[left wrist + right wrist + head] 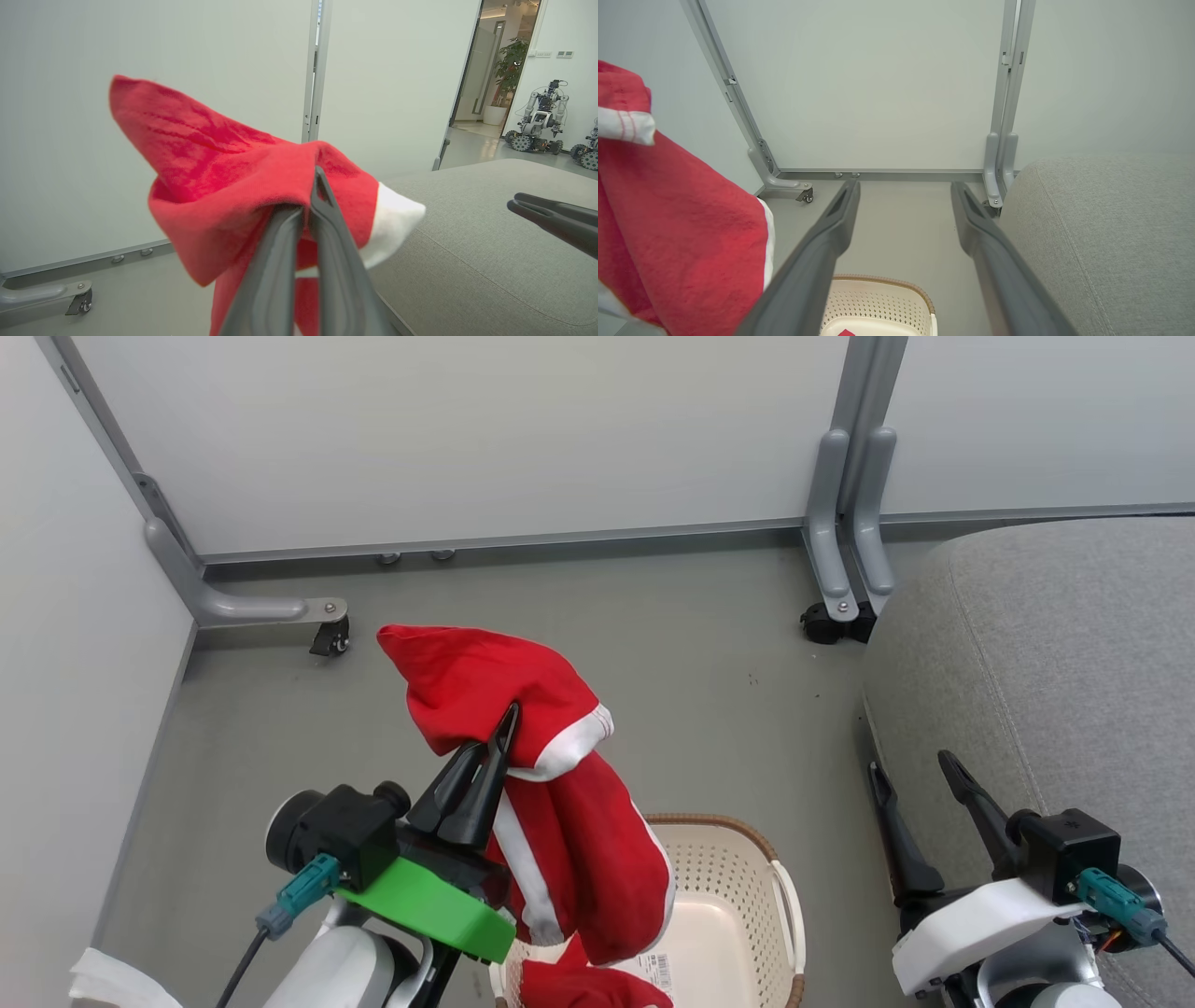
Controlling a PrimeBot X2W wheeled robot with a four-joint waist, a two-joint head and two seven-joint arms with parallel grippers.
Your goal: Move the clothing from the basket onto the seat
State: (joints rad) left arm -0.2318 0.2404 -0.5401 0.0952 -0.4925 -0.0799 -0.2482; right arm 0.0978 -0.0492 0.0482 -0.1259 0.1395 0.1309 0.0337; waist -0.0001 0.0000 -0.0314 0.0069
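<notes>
My left gripper [509, 717] is shut on a red garment with white trim [551, 775], held up above the cream basket [738, 887]; the cloth drapes down over the basket's left side. In the left wrist view the gripper [314, 184] pinches a fold of the same red garment [210, 168]. A second piece of red fabric [583, 985] lies in the basket by its barcode sticker. My right gripper [907, 761] stands open beside the grey seat [1055, 653], nothing between its fingers. The right wrist view shows the gripper [903, 184] open above the floor, the basket [882, 298] below it, and the hanging garment [677, 224] at left.
White partition panels on grey wheeled feet [327, 635] close off the back and left. Another partition foot [836, 616] stands by the seat's far corner. Grey floor [709, 672] lies between basket and partition. Other robots [537, 116] stand beyond a doorway.
</notes>
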